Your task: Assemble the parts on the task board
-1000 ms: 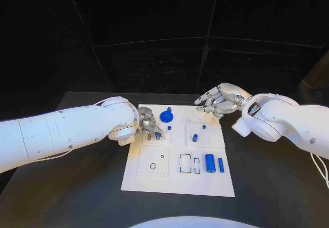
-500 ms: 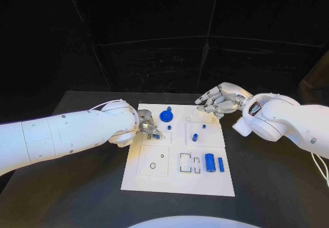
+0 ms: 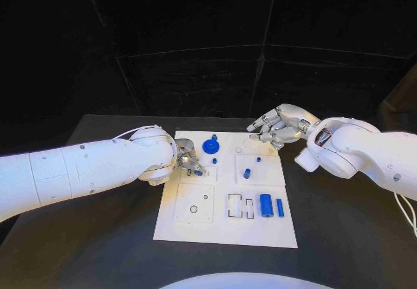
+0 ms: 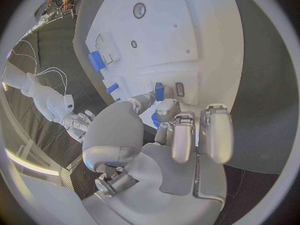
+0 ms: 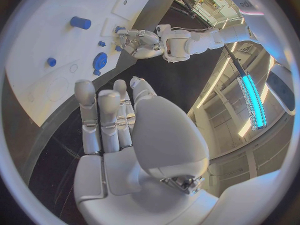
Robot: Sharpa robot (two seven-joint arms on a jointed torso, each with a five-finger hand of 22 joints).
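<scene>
On the table: task board (image 3: pixel 196 232), a white plate in the middle of the black table (image 3: pixel 104 241).
Left hand (image 3: pixel 187 158): low over the board's far-left part; its fingers are closed around a small blue part (image 4: pixel 159 91) that stands in a slot; an empty dark slot lies just beside it.
Right hand (image 3: pixel 276 129): above the board's far-right corner, holding nothing, fingers loosely curved and apart.
Blue gear (image 3: pixel 210 147): flat on the far part of the board, just right of the left hand.
Small blue pegs: one (image 3: pixel 247 174) stands on the right-hand panel, a smaller one (image 3: pixel 258 160) just beyond it, another (image 3: pixel 214 161) near the gear.
Blue cylinder (image 3: pixel 266 206): lies toward the near right of the board, with a thinner blue bar (image 3: pixel 279 208) just to its right.
Rectangular cut-outs (image 3: pixel 235 206): just left of the cylinder.
Near-left panel (image 3: pixel 196 205): carries a small dark ring (image 3: pixel 193 210).
</scene>
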